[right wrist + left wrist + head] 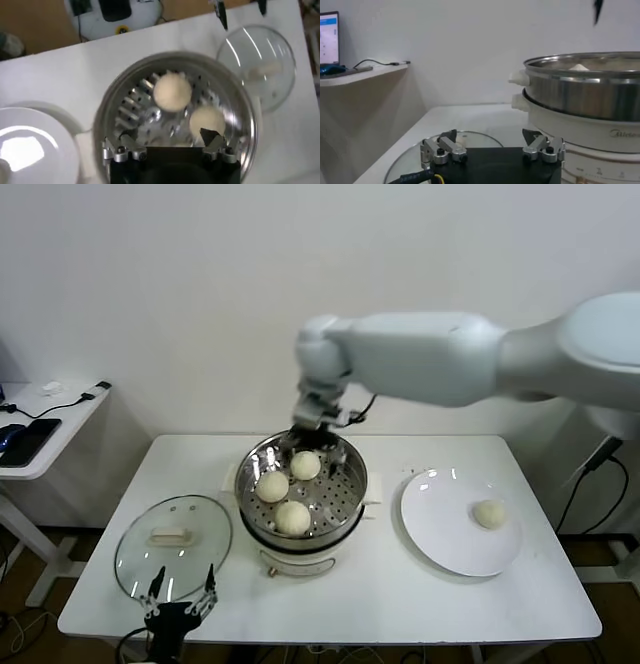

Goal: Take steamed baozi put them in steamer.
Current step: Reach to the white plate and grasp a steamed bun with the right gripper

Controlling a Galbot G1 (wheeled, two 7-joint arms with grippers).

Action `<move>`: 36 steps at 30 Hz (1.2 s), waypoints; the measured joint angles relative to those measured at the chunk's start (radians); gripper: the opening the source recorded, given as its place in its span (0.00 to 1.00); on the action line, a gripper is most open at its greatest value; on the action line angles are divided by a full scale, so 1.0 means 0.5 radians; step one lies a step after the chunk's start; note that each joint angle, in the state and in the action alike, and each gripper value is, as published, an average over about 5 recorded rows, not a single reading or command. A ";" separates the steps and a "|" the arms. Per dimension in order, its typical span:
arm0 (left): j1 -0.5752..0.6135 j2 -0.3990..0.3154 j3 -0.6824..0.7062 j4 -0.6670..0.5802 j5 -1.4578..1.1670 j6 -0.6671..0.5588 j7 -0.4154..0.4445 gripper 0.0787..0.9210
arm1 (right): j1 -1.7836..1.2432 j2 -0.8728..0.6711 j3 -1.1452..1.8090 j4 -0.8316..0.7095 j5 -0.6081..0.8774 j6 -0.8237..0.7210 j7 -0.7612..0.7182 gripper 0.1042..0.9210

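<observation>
Three baozi [272, 486] in the steamer [345, 494] at mid-table, lying on its perforated floor; a fourth baozi [489, 513] alone on the white plate [440, 529] to the steamer's right. Right gripper [312, 430] over the steamer's far rim, jaws wide, holding nothing (third bun probably hidden beneath it in the wrist view). Left gripper [182, 599] parked low at the table's near edge, just beside the glass lid [135, 559], jaws wide and empty.
</observation>
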State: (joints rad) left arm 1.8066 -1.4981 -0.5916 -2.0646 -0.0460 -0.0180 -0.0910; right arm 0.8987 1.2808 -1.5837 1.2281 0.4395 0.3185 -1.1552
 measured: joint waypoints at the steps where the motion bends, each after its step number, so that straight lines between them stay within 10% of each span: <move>1: 0.000 0.000 -0.001 -0.001 0.000 0.000 0.000 0.88 | 0.022 -0.060 -0.018 0.000 0.017 -0.038 0.000 0.88; 18: 0.000 -0.011 -0.005 -0.021 -0.013 0.030 0.043 0.88 | -0.205 -0.996 -0.119 -0.132 -0.057 -0.514 0.044 0.88; 36: 0.029 -0.026 -0.010 0.014 0.003 0.028 0.046 0.88 | -1.002 -1.089 0.343 -0.590 -0.374 -0.571 0.138 0.88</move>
State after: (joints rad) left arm 1.8211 -1.5110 -0.5968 -2.0576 -0.0447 -0.0041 -0.0679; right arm 0.3976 0.7362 -1.4121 0.9330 0.2527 0.0329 -1.0862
